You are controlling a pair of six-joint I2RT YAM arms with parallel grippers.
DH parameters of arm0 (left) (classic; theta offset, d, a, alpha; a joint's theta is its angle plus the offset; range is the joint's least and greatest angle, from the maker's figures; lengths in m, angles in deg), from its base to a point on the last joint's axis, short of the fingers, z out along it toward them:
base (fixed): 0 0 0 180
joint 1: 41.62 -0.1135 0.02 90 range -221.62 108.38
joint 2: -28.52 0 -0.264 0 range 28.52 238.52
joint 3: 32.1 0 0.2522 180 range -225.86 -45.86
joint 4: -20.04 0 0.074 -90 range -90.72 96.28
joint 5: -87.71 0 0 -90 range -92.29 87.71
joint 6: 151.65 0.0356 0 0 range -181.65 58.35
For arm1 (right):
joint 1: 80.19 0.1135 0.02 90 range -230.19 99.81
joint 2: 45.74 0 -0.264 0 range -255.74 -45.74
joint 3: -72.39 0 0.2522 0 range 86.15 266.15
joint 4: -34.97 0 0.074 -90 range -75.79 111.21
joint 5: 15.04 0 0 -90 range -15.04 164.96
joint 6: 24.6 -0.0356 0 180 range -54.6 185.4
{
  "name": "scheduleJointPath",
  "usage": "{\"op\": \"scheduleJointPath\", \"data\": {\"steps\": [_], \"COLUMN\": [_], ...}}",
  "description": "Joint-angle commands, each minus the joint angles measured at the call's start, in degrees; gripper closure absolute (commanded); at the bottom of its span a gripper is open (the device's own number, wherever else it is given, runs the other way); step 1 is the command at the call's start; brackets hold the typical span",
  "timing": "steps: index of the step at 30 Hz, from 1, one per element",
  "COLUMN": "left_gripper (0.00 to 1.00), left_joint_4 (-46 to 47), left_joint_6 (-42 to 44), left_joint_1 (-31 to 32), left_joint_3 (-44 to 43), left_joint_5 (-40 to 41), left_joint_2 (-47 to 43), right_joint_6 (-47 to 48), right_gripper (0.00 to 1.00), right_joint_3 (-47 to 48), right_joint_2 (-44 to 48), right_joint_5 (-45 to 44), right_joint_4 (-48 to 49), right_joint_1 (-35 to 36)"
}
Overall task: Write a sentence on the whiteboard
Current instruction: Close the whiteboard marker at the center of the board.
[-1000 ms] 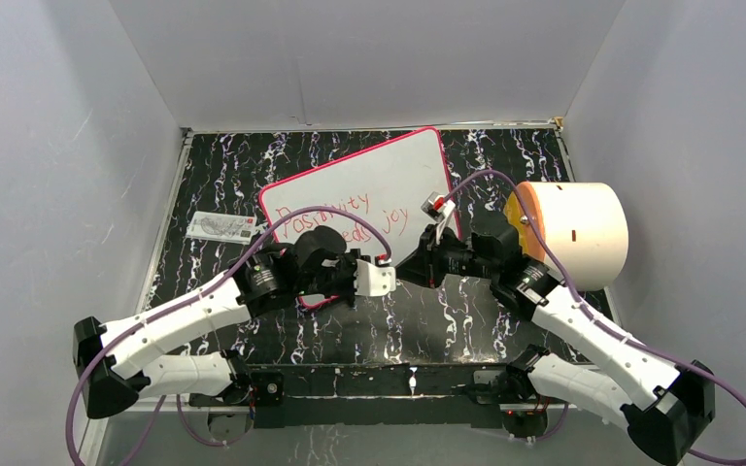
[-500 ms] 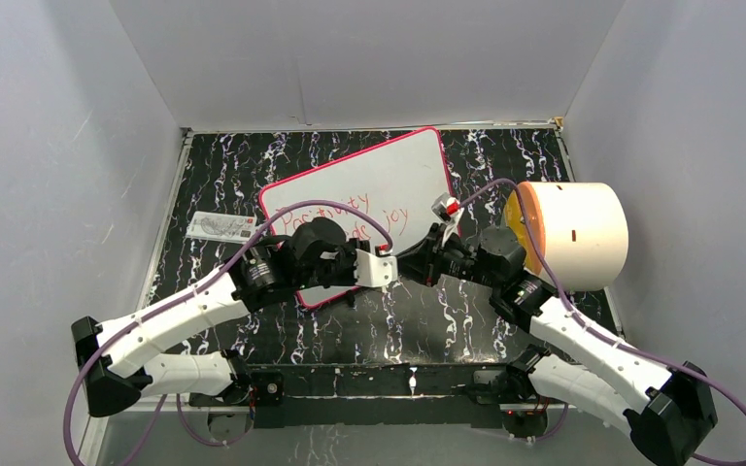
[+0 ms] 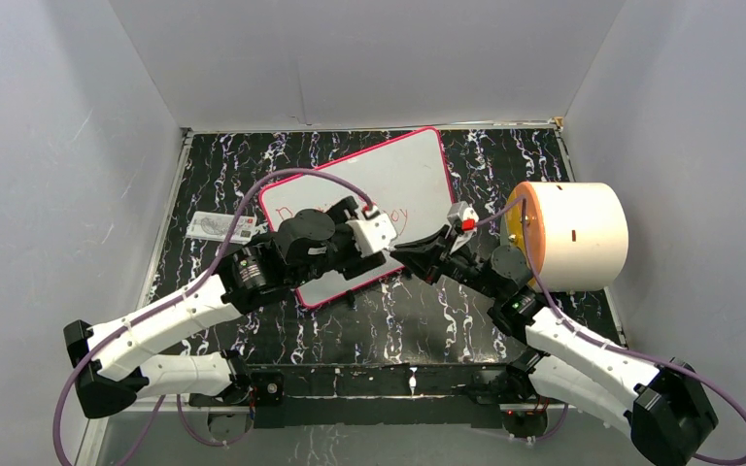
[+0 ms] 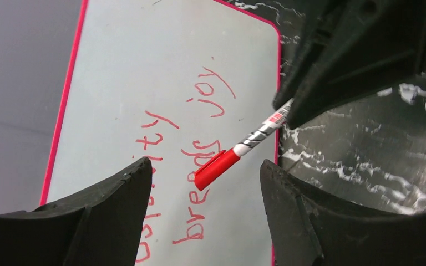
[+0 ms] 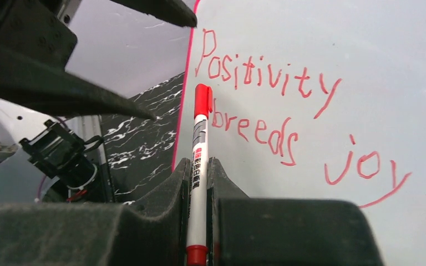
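Slanting whiteboard (image 3: pixel 410 170), long axis roughly far-right.

A: We get soft, even light from above in the top view. The pale grey enclosure walls (image 3: pixel 350 58) are bright, and the black white-veined tabletop (image 3: pixel 437 320) carries only faint shadows beneath the arms.
B: We see no glare on the large white pink-framed whiteboard (image 3: pixel 403 170) either, though it looks a dull blue-grey in both wrist views.
A: There we read the red handwritten sentence (image 5: pixel 255 130) crisply, and the thin red-capped marker (image 5: pixel 201 133) is sharp too.
B: We lose focus only up close: the left gripper's black fingers (image 4: pixel 111 221) and the right gripper's dark fingers (image 5: pixel 155 221) are soft, grainy and underlit.
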Motion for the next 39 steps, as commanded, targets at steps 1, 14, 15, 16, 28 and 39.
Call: {"op": "scheduleJointPath", "data": {"steps": [1,14,15,16,28,39], "left_gripper": [0.31,0.32,0.33,0.34,0.42,0.49], "left_joint_4": [6.08,14.58,15.27,15.65,16.71,14.82], "left_joint_6": [-17.97,-54.93,-55.89,-56.83,-57.60,-55.58], "left_joint_1": [0.20,0.11,0.11,0.11,0.11,-0.24], "left_joint_3": [-1.55,2.49,2.91,3.08,1.40,-0.58], "left_joint_5": [10.61,24.27,24.86,25.53,25.15,23.27], "left_joint_2": [-1.04,-2.07,-1.93,-1.71,2.38,4.28], "right_joint_6": [3.20,3.37,3.07,2.79,1.81,0.97], "right_gripper": [1.00,1.00,1.00,1.00,1.00,1.00], "right_joint_3": [-2.97,-7.40,-7.47,-7.62,-7.68,-7.31], "right_joint_2": [0.19,-4.63,-4.79,-4.95,-4.21,-4.19], "right_joint_5": [-4.48,-5.98,-5.87,-5.90,-5.52,-4.38], "right_joint_4": [14.71,31.11,31.51,32.03,31.37,30.89], "right_joint_1": [0.25,0.25,0.25,0.25,0.25,0.24]}}
